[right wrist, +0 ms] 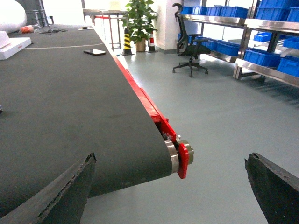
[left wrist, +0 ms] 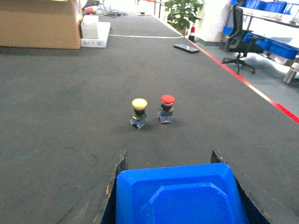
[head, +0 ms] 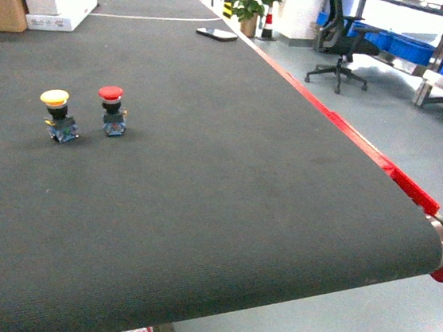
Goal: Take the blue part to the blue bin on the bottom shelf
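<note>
Left gripper (left wrist: 170, 186): fingers (left wrist: 117, 173) clamped on the blue part (left wrist: 180, 196), one dark pad on each flank. Right gripper (right wrist: 170, 189): jaws spread wide, nothing between them, hanging over the conveyor belt (right wrist: 70, 107) end roller and the grey floor.

Location of the part: in the left wrist view it fills 6 o'clock, held above the belt. The yellow-capped button (left wrist: 139, 112) and red-capped button (left wrist: 167, 108) stand side by side at 12 o'clock from it, well apart from the jaws. The head view shows neither gripper.

Risks, as judged:
- Grip sits on smooth side faces only; a jolt while the base drives could let the part slide out.
- The blue bins (right wrist: 226, 46) on the steel rack (right wrist: 261, 70) lie far off at 1–2 o'clock, across the floor past an office chair (right wrist: 189, 46). Several look alike, so the wrong bin or shelf level is a real hazard.
- Low swing risks clipping the buttons.

Appearance: bright blue from here, glossy moulded top with a raised octagonal panel and rounded corners.
</note>
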Controlling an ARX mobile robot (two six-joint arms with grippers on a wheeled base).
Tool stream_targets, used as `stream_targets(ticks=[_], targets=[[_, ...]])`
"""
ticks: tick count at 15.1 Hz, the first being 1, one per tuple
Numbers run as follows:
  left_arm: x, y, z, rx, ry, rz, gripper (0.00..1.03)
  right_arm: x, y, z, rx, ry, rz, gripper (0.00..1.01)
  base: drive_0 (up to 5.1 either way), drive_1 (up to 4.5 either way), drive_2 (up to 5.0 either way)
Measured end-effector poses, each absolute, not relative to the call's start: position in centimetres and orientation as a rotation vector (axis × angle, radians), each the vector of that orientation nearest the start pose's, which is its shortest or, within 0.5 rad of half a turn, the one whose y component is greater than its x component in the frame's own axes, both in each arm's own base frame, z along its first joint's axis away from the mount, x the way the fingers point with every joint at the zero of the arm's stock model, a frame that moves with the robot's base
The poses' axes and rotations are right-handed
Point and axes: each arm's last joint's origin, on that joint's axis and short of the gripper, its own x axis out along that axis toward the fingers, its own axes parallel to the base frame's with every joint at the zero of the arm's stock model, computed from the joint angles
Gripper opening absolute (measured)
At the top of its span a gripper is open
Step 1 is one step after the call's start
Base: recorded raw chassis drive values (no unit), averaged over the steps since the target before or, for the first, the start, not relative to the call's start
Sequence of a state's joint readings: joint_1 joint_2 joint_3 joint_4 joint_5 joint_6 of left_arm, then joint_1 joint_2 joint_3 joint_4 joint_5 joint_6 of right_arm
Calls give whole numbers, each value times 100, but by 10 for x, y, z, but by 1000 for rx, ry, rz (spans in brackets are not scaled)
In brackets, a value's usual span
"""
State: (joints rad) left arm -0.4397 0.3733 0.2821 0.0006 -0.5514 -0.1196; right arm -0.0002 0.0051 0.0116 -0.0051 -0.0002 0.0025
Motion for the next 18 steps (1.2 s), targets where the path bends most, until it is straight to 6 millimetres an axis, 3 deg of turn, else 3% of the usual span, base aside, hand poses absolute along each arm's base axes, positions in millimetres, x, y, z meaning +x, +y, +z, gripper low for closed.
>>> stream_targets(ticks=[18], targets=[[111,-35,229,-76,73,116,44,97,0,167,2,-1,0,98,-157,-157,-157]])
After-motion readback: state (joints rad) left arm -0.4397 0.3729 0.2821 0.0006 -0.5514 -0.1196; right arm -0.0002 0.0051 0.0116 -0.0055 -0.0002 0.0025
